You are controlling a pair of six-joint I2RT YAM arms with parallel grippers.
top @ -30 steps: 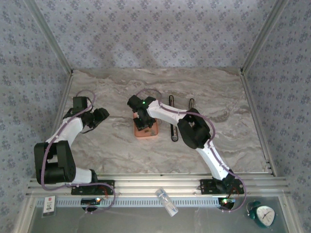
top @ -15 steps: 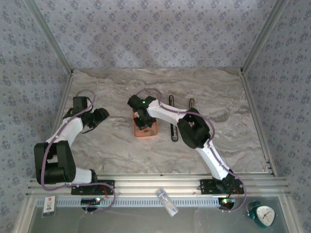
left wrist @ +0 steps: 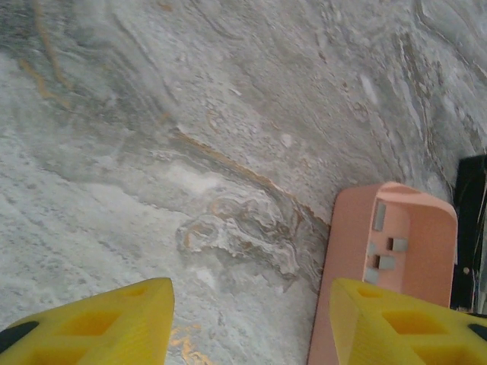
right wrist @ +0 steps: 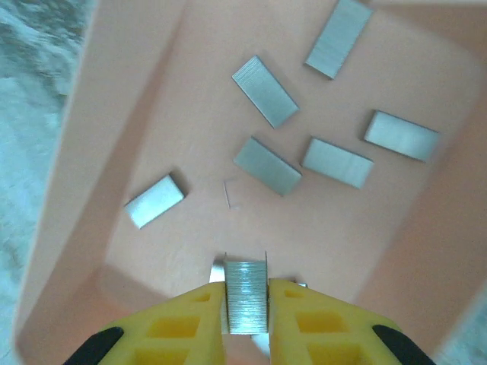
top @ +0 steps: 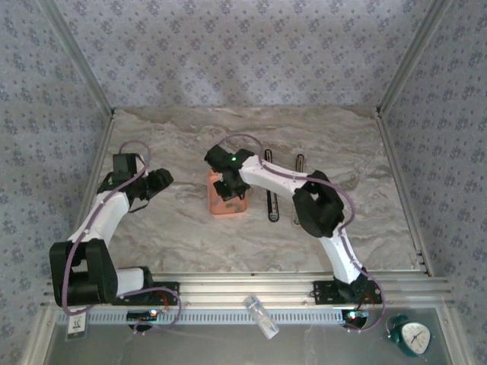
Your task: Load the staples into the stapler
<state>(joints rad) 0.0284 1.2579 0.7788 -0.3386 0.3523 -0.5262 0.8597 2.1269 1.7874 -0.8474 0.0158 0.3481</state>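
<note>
The right hand (right wrist: 246,289) hangs over the salmon-orange tray (right wrist: 125,106), its yellow fingers (right wrist: 190,319) pressed against the two sides of one grey staple strip (right wrist: 246,308), which stands on end between them just above the tray floor. Several more staples (right wrist: 265,91) lie loose and flat on that floor, scattered apart from one another at different angles, with one off by itself near the left wall.

From the top camera the right hand (top: 230,188) sits directly above the tray (top: 217,205), which rests near the middle of the marble table (top: 175,228). The stapler (top: 271,194) lies just to the right of the tray, opened out into long black rails.

The left hand (left wrist: 249,308) hovers over bare table to the left of the tray (left wrist: 350,251), its fingers (left wrist: 99,323) spread wide and holding nothing.
</note>
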